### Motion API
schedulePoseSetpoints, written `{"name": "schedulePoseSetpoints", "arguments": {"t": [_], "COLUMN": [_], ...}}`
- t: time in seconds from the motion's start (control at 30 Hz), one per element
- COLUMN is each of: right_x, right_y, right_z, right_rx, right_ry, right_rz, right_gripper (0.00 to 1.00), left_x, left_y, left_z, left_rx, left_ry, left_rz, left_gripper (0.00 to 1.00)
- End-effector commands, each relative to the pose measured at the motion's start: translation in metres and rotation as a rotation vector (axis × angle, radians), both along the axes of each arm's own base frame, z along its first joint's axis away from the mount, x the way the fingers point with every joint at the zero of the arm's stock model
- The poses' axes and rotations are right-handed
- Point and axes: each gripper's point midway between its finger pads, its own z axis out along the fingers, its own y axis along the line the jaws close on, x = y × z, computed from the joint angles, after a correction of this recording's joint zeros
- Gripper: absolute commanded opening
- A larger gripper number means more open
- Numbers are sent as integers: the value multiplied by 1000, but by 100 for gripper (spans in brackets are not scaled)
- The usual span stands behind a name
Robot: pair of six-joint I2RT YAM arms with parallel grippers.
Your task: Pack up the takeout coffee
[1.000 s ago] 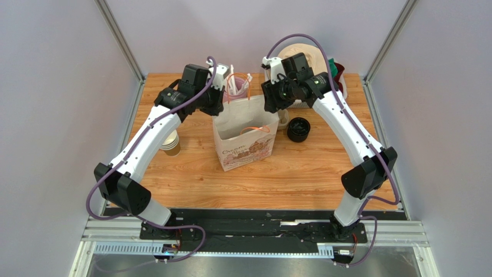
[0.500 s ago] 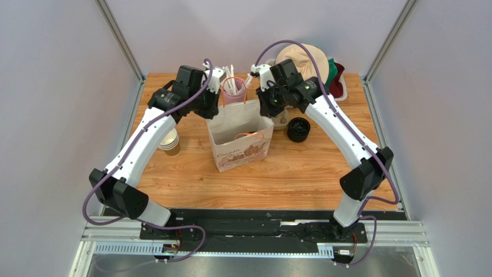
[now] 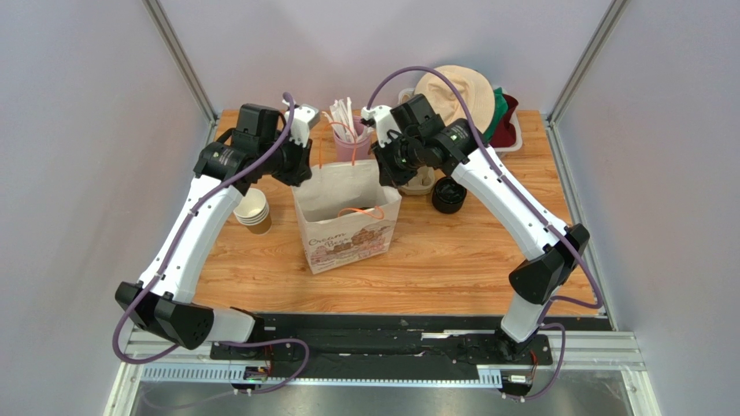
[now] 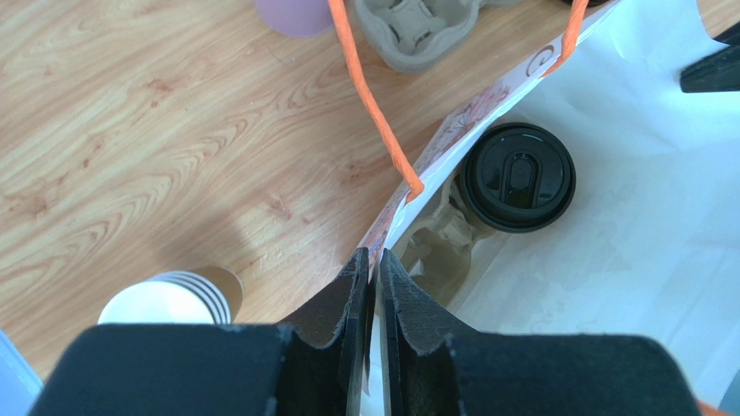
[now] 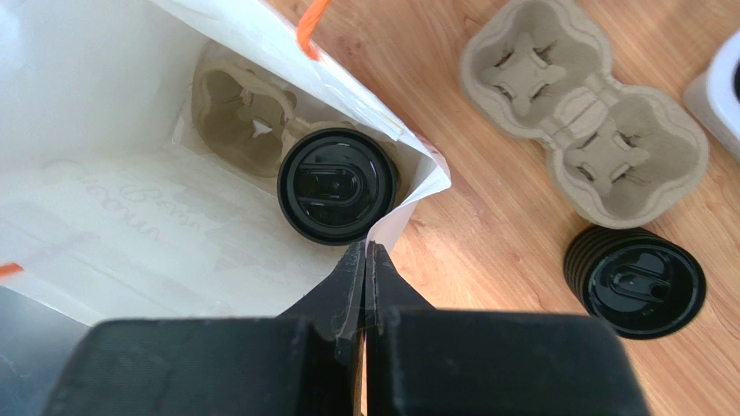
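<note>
Shifted left across the table [image 3: 452,269] over the last second, together with the paper bag [image 3: 347,234] and both arms: takeout coffee [image 5: 337,185], upright at the bottom of that bag, black lid facing up. Seated in one pocket of a pulp carrier [image 5: 233,106] lying on the bag's floor, the neighbouring pocket bare. Close under the bag's right wall, seen from above in both wrist views.

Pinched on the bag's right rim: right gripper [image 5: 366,253], fingers pressed together with the white paper edge caught between them. Clamped on the opposite, left rim: left gripper [image 4: 372,260], only a thin slit between the fingers, filled by the paper, just below the point where an orange handle [image 4: 373,95] is fixed. Bag mouth held spread between the two grips.

Outside the bag, on the wood just past the right rim: empty carrier [image 5: 591,130], and beside it a stack of black lids [image 5: 638,282]. To the bag's left, stack of lidless brown cups [image 3: 253,211]. Behind the bag, pink cup [image 3: 350,139] holding wrapped straws.
</note>
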Motion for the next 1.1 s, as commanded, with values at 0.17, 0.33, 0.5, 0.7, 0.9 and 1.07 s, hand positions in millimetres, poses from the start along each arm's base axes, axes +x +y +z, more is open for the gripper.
{"name": "schedulePoseSetpoints", "arguments": {"t": [0.17,0.33,0.5,0.7,0.9,1.07], "right_x": [-38,-42,-41,-21,34,100], "right_y": [22,33,36,22,3,10], "right_z": [-10,0,13,57,101,93], "right_rx": [8,30,41,75,161,172], "right_ry": [39,16,-12,-158,-343,-463], "right_rz": [107,136,146,90,-43,-161], "right_gripper": [0,0,27,51,60,58], "left_x": [-22,-21,-21,-21,-21,-19], "left_y": [26,44,58,72,79,80], "left_z": [-6,3,4,1,-4,-3], "left_rx": [29,32,34,42,47,43], "left_ry": [-12,-46,-59,-64,-65,-74], "left_rz": [3,55,91,126,144,156], "left_gripper": [18,18,18,18,31,51]}}
